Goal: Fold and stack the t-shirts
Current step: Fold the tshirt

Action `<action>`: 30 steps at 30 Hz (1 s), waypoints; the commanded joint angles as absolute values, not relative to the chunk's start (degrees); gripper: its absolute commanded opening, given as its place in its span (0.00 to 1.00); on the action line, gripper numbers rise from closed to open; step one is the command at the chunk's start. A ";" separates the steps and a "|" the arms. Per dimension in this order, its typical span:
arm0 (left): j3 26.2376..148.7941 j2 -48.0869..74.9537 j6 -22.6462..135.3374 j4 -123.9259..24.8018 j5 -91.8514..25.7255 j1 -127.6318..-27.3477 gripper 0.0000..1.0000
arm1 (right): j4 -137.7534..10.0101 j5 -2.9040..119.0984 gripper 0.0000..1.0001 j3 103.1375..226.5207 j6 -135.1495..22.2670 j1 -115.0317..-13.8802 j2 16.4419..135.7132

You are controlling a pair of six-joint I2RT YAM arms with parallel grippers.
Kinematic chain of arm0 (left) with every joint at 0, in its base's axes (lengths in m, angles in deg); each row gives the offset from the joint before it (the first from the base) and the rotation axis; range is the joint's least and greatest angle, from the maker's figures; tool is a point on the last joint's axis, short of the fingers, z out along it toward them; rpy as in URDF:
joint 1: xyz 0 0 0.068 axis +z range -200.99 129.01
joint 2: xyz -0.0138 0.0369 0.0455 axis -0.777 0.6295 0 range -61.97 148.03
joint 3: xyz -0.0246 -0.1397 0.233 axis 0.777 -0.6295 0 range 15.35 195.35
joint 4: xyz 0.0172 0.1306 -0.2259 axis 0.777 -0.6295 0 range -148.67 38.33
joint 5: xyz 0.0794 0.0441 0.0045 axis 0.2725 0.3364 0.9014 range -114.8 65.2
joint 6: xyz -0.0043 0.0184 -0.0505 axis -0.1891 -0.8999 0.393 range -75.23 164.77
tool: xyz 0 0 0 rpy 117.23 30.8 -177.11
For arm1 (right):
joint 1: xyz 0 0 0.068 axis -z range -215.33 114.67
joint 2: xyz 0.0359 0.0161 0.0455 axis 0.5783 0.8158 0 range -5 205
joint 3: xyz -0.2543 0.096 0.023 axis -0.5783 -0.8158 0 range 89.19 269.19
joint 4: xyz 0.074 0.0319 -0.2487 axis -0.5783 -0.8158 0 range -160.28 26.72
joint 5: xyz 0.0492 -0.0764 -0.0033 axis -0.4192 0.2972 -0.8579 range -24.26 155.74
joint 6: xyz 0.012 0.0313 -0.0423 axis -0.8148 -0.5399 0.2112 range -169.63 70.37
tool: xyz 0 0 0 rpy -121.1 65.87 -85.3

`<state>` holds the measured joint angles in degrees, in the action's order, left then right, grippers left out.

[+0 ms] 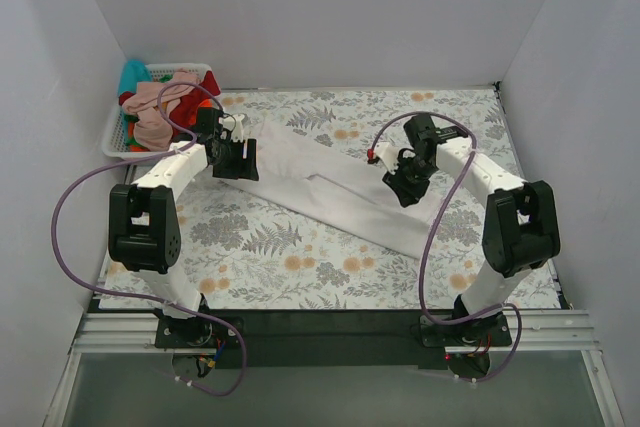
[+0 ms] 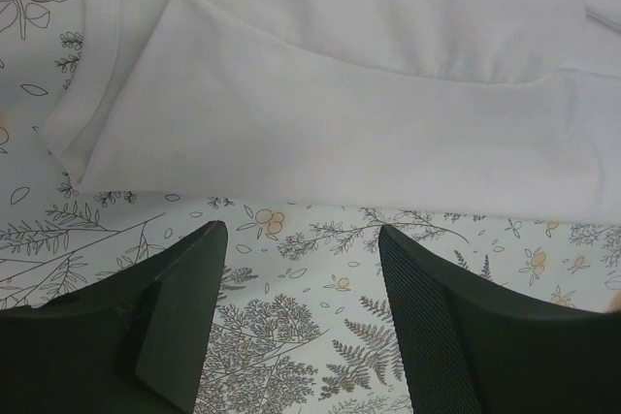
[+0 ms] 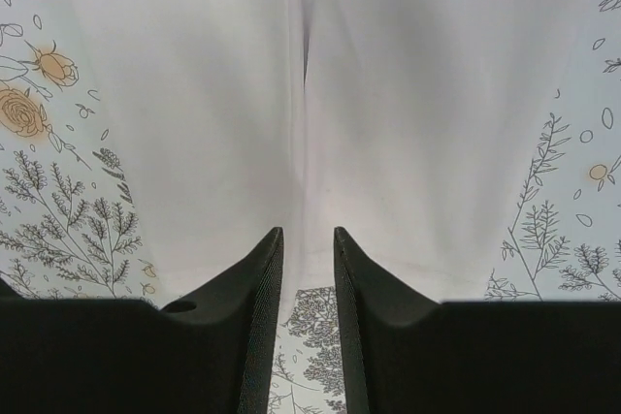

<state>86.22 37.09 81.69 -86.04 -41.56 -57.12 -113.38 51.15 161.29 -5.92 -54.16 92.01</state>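
**Grippers Poised over a Folded Shirt**

The left gripper (image 2: 301, 235) is hovering with its fingers spread, and the white t-shirt (image 2: 369, 94) is lying just ahead. The right gripper (image 3: 309, 232) is hanging over the shirt's other end, its fingers nearly together and pinching nothing visible. The shirt is stretching as a long diagonal band between both arms, across a floral tablecloth (image 1: 300, 267) enclosed by white walls (image 1: 330, 17).

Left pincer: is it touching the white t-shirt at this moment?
Apart. The left wrist view shows the left pincer open, with a strip of floral tablecloth visible between both fingertips and the hem of the white t-shirt.
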 commanded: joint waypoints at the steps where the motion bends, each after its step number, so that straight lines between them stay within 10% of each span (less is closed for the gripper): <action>1: 87.07 35.94 81.68 -86.30 -41.94 -57.67 0.62 | -116.01 49.74 0.34 164.77 -6.73 -53.61 94.04; 18: 89.35 46.12 83.44 -85.15 -34.83 -61.89 0.43 | -115.40 52.82 0.24 179.63 -9.99 -49.13 109.25; 30: 107.23 62.81 81.24 -86.46 -30.95 -61.71 0.35 | -111.71 53.70 0.13 162.25 -9.37 -52.45 107.51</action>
